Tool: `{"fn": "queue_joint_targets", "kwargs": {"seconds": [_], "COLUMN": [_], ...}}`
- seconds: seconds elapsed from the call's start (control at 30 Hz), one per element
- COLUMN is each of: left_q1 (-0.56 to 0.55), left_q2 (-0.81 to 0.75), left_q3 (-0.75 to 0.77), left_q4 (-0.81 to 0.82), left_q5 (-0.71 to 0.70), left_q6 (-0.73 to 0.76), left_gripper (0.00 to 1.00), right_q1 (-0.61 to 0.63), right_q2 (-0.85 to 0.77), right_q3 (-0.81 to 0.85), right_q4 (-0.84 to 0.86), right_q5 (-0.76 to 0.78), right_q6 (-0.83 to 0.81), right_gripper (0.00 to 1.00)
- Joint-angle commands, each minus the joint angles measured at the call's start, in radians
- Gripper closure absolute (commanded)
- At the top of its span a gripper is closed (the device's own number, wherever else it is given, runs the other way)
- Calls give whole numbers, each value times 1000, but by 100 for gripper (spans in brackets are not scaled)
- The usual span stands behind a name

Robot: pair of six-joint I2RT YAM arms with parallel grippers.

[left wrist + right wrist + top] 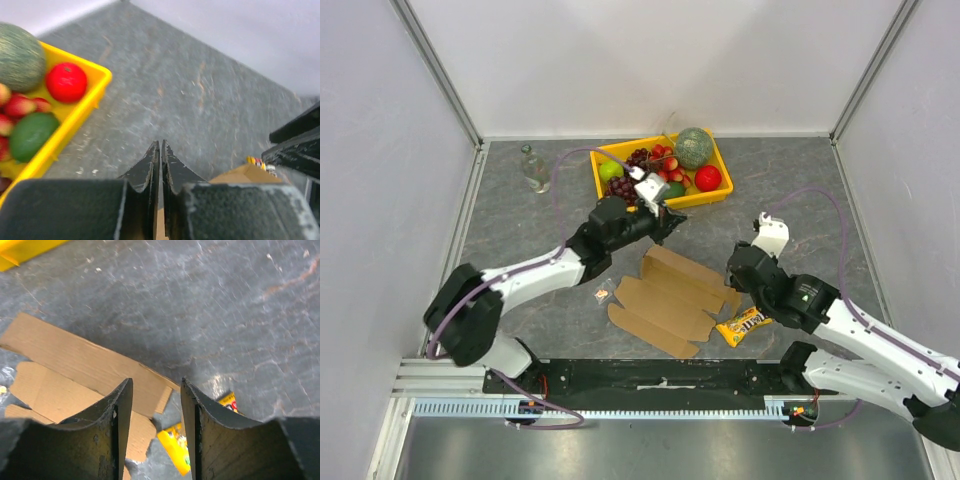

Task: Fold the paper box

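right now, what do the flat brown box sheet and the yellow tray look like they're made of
The paper box: brown cardboard, matte and unprinted; cut flaps and crease lines show. The yellow tray: probably moulded plastic, smooth with a slight sheen, one even colour, lipped rim.

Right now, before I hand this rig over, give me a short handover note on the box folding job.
Left end effector: shut, at the far corner of the paper box; it holds nothing.
Right end effector: open, above the box's right edge, near the candy packet.
Box: an unfolded sheet lying on the table between the arms, on the near side of the fruit tray.
Done: no finished fold shows.
To do: all the folding.
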Motion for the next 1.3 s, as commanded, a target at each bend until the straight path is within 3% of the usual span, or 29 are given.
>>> {"fn": "queue_joint_targets", "kwargs": {"seconds": [0.0, 0.43, 0.9, 1.27], "left_q1": [3, 3, 5, 13], "left_q2": [147, 365, 490, 484], "left_q3": [104, 326, 417, 383], "left_q4": [-109, -302, -411, -457], "left_q5": [266, 372, 390, 372], "left_q6": [55, 130, 147, 181], "left_gripper": [92, 94, 98, 98], "right_q1": [-1, -3, -3, -3], "right_q2": [-25, 18, 5, 4], "right_q3": [-28, -134, -212, -249], "right_q4": [-153, -177, -9, 81], "right_q5": [-11, -35, -47, -15], "right_q6": [154, 254, 193, 109], "right_gripper": [49, 48, 69, 95]}}
